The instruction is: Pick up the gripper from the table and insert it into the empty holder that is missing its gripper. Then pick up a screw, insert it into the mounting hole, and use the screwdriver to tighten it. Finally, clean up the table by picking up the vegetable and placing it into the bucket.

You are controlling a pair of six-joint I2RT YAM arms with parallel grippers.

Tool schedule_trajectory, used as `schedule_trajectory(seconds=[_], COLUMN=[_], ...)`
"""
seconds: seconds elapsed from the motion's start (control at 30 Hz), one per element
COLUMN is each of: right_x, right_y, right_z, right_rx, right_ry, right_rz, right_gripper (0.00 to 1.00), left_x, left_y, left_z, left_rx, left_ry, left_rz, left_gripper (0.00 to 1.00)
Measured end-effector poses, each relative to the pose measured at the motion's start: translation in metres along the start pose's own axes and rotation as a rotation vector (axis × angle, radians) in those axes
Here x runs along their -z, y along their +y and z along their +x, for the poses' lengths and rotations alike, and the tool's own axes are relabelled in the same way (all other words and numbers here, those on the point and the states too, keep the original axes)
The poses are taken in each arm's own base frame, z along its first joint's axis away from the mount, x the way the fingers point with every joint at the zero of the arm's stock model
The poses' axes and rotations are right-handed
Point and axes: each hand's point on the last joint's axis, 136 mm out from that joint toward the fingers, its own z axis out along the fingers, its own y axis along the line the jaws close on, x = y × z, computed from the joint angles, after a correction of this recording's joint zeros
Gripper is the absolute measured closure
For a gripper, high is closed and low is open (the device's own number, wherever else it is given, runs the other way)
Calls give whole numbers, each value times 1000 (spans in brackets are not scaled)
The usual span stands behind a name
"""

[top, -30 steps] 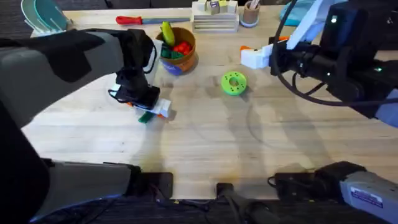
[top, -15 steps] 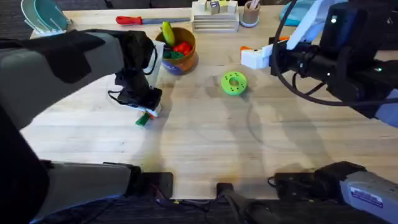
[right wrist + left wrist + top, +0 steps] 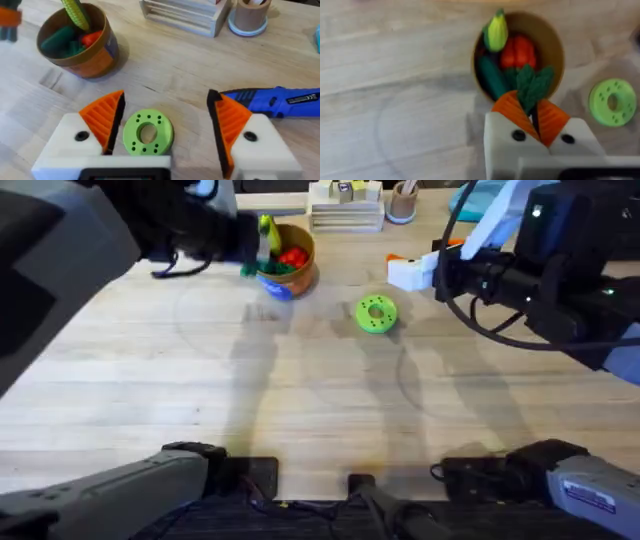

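The left gripper (image 3: 535, 117) pinches the vegetable (image 3: 532, 87) by its stem just over the bucket (image 3: 559, 47) rim. Released off-centre, it could catch the rim and drop onto the worktop (image 3: 320, 420). The right gripper (image 3: 167, 125) hangs wide open.

My left gripper (image 3: 536, 119) clamps the small dark-green leafy toy vegetable (image 3: 532, 86); its stem is hidden between my orange ribbed pads (image 3: 512, 111). The fat bright-blue cylindrical screwdriver (image 3: 280, 98) runs off the picture's edge. Overhead, my left arm blurs.
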Motion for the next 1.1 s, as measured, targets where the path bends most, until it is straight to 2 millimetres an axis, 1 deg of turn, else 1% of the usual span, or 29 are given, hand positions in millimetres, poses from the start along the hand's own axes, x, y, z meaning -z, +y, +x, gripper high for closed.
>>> schedule_trajectory(seconds=[0.07, 0.13, 0.17, 0.23, 0.27, 0.37, 0.4, 0.43, 0.47, 0.5, 0.53, 0.67, 0.77, 0.83, 0.9, 0.97, 1.03, 1.1], right_x=[0, 0, 0, 0, 0, 0, 0, 0, 0, 0, 0, 0, 3, 10, 22, 38, 57, 75], right_y=[0, 0, 0, 0, 0, 0, 0, 0, 0, 0, 0, 0, 0, 1, 4, 7, 9, 12], right_z=[0, 0, 0, 0, 0, 0, 0, 0, 0, 1, 1, 1, 9, 15, 14, 1, -16, -31], right_rx=[0, 0, 0, 0, 0, 0, 0, 0, 0, 0, -1, 0, -8, -18, -20, -13, -3, 4], right_ry=[0, 0, 0, 0, 0, 0, 1, 1, 1, 2, 2, 2, 39, 85, 114, 118, 100, 78], right_rz=[0, 0, 0, 0, 0, 0, 0, 0, 0, 0, 0, 0, 2, 5, 7, 9, 12, 17], right_gripper=[63, 63, 61, 62, 60, 60, 61, 60, 61, 61, 61, 61, 60, 61, 61, 61, 60, 61], left_x=[-6, -14, -19, -31, -39, -56, -60, -62, -62, -62, -61, -57, -41, -19, 4, 35, 63, 91], left_y=[-3, -6, -7, -10, -11, -14, -14, -14, -14, -14, -14, -15, -17, -19, -21, -25, -28, -30], left_z=[-22, -36, -41, -44, -43, -36, -33, -32, -32, -32, -33, -36, -41, -43, -43, -43, -40, -29], left_rx=[46, 91, 110, 143, 153, 181, 190, 196, 204, 206, 208, 207, 196, 164, 113, 42, -28, -97], left_ry=[-82, -129, -143, -144, -134, -96, -83, -78, -76, -77, -81, -93, -121, -145, -161, -192, -220, -229], left_rz=[23, 51, 64, 88, 97, 114, 116, 116, 117, 118, 118, 120, 122, 122, 119, 115, 108, 96], left_gripper=[991, 991, 991, 991, 954, 518, 341, 182, 56, 19, 10, 7, 7, 7, 7, 7, 7, 7])
